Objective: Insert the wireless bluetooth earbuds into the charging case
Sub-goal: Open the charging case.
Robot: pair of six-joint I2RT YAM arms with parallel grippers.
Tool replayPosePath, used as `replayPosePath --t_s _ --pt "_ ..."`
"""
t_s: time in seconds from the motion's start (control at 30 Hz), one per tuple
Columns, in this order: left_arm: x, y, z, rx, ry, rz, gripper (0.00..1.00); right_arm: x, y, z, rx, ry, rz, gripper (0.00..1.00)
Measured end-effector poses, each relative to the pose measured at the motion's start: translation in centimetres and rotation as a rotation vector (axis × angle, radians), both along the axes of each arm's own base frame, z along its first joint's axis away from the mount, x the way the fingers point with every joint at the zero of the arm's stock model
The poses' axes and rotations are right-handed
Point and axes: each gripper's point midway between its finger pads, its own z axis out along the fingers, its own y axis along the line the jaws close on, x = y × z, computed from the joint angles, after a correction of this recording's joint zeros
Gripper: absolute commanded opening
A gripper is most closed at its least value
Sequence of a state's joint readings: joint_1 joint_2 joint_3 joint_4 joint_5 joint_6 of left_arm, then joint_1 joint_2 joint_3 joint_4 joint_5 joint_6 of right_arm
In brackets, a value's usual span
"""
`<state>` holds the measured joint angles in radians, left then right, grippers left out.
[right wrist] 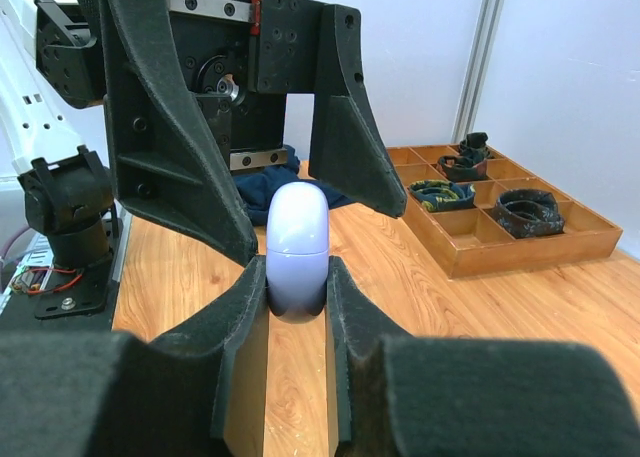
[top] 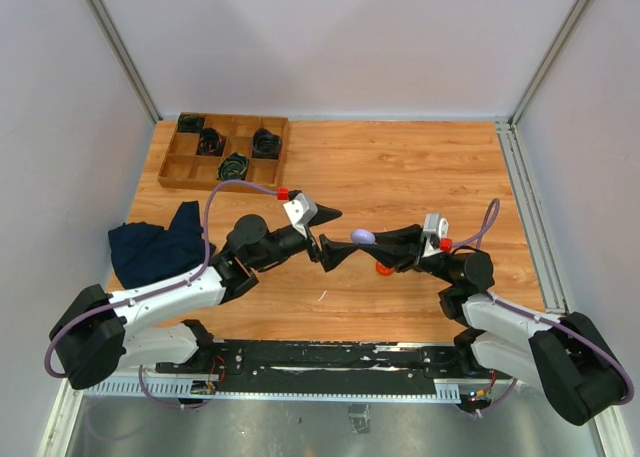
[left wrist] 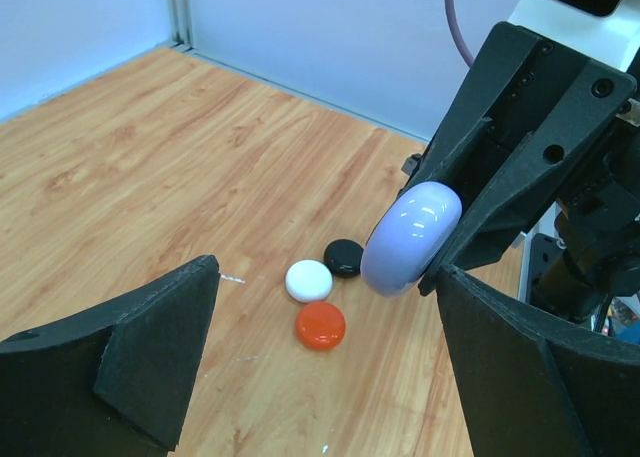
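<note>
The purple case (right wrist: 297,242) is squeezed tight by the right pincer (right wrist: 297,282), up in the air. The left pincer (top: 327,249) is spread wide close by, and nothing is held in it. A white round thing, a black one (left wrist: 343,257) and an orange one (left wrist: 321,326) are seen on the counter (left wrist: 150,157) below. The case is smooth and round, so it could be popped out and dropped if it is bumped or grabbed crookedly.

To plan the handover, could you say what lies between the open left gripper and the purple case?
Nothing: in the top view, only open air separates the left gripper from the purple case held by the right gripper.
</note>
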<state>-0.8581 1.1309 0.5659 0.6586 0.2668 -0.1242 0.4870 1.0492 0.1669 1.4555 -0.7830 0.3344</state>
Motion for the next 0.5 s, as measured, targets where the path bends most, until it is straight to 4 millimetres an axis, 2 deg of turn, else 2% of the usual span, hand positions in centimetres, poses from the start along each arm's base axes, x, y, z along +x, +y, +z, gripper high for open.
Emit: replayPosePath --t_s 0.5 --pt "1.07 0.57 0.11 -0.034 0.056 0.043 0.94 0.02 0.06 -0.17 -0.002 0.008 0.005 0.01"
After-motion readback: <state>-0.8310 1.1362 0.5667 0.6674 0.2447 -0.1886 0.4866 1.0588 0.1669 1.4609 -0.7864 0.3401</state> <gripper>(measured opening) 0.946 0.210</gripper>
